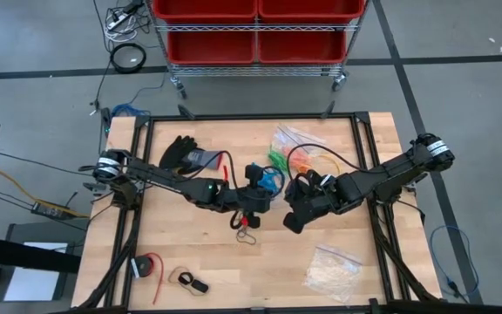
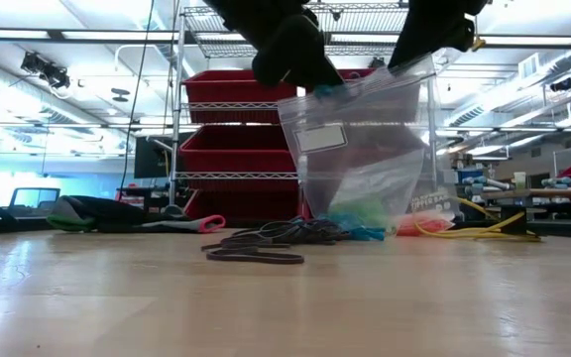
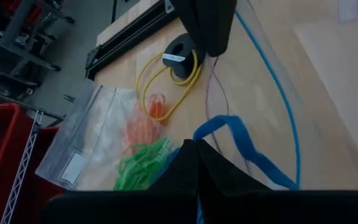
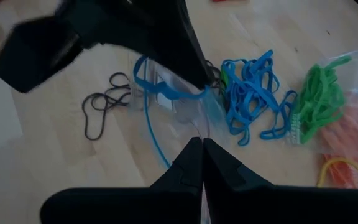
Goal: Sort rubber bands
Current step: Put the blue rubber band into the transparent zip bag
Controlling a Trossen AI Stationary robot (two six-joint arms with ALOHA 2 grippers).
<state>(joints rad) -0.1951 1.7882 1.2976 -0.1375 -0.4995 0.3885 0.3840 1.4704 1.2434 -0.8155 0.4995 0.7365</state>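
Note:
A clear zip bag [image 2: 365, 149] with a blue zip strip hangs mouth up over the table's middle, between my two grippers. My left gripper [image 1: 255, 199] and my right gripper [image 1: 299, 209] are both shut on its top edge. Blue rubber bands [image 4: 253, 93] lie heaped on the table just beyond it. Green rubber bands [image 4: 319, 99] and orange ones [image 4: 353, 137] lie at a second clear bag [image 3: 86, 143]. A few black rubber bands [image 1: 247, 222] lie on the wood near the held bag. My left gripper pinches the bag's top edge at the blue zip strip [image 3: 229, 127] between its two shut fingers, slanting down from the table's left. The bag hangs below the fingers, its mouth drawn toward the other gripper. My right gripper pinches the opposite part of the clear top edge [image 4: 194, 121] between its shut fingers, slanting down from the table's right. The bag hangs upright below; whether its lower end [image 2: 365, 223] rests on the table I cannot tell.
A black glove [image 1: 181, 153] lies far left. A coiled yellow cable [image 3: 166, 74] lies beyond the coloured bands. A clear bag of whitish pieces [image 1: 334, 266] lies near right, small dark and red items [image 1: 151, 266] near left. A shelf of red bins [image 1: 255, 30] stands behind the table.

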